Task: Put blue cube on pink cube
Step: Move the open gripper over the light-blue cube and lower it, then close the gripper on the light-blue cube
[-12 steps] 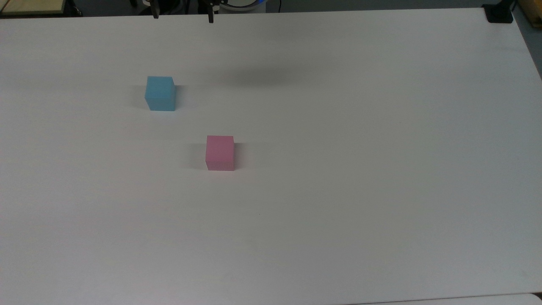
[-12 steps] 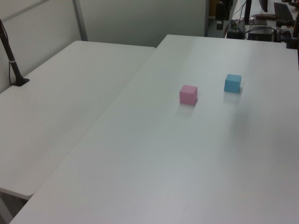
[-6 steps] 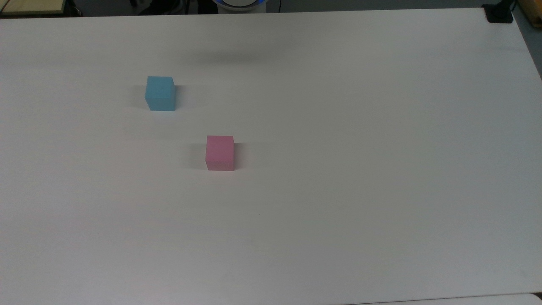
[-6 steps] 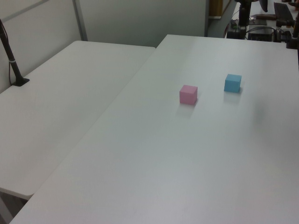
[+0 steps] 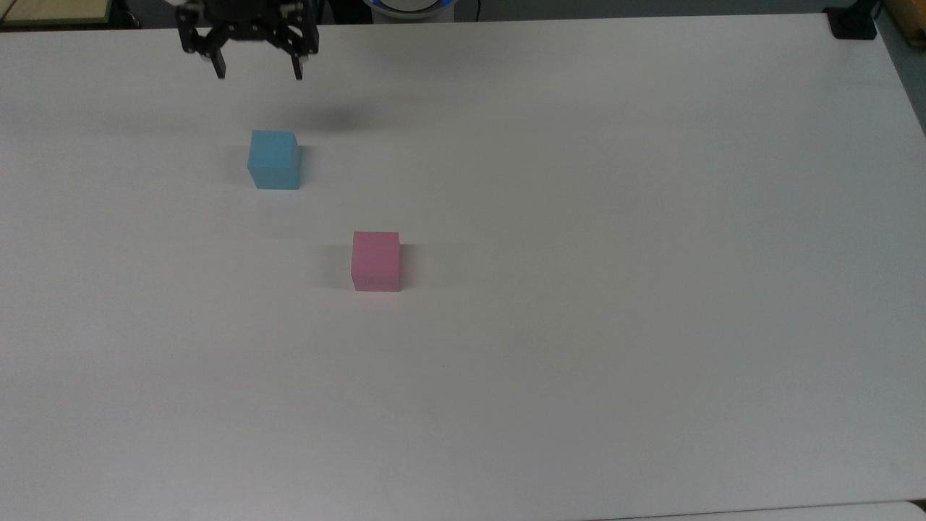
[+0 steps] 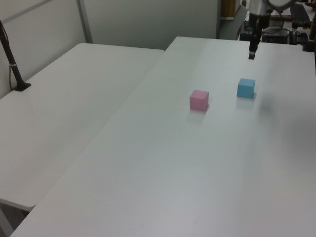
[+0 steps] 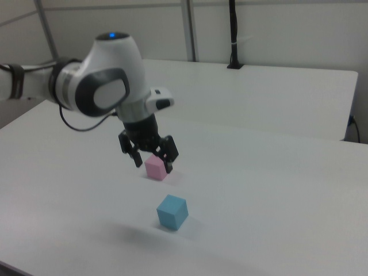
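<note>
In the top view I see the pink cube [image 5: 375,261] nearest me, sitting alone on the white worktop [image 5: 579,325]. The blue cube [image 5: 274,160] rests apart from it, off toward its 10 o'clock, also flat on the worktop. Farthest back, near the worktop's far edge, the hand [image 5: 258,74] hangs in the air at the blue cube's 12 o'clock, fingers spread apart and empty, pointing down. Its shadow lies just beyond the blue cube.
</note>
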